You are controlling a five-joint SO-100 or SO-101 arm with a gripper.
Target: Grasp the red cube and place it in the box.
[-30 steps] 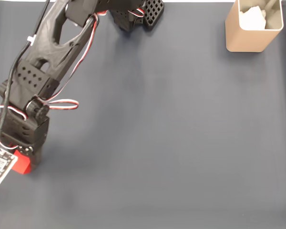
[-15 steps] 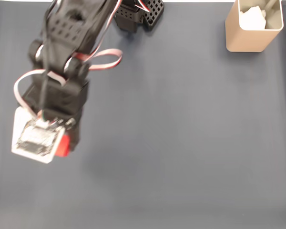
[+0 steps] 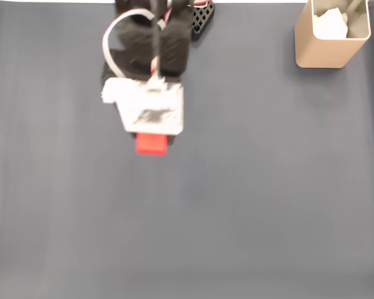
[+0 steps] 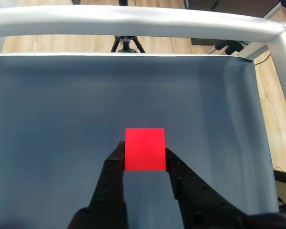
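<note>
In the wrist view the hand (image 4: pixel 144 157) holds the red cube (image 4: pixel 144 149) between its two black fingers (image 4: pixel 115 164), one pressed against the cube's left side and the other against its right. The cube sits just below the middle of that frame, its flat red face turned toward the camera, with the dark grey worktop (image 4: pixel 62 119) spread out behind it. Along the upper edge of the same view runs a pale metal frame bar (image 4: pixel 133 21), and beyond it lie a strip of wooden floor (image 4: pixel 52 45) and the legs of a tripod (image 4: pixel 127 44).

In the fixed view the arm (image 3: pixel 151 50) comes in from the top edge, left of centre, blurred. A white module (image 3: pixel 151 107) on the arm's end covers most of the hand, and the red cube (image 3: pixel 151 144) shows just below it, in the upper-middle part of the frame, left of centre. Red, white and black wires loop over the arm's black body above the module. Whether the cube touches the worktop (image 3: pixel 237 205) here cannot be told from this view.

The box (image 3: pixel 327 47) stands upright in the upper right corner of the fixed view, well apart from the cube, with something white (image 3: pixel 330 23) lying inside it.
</note>
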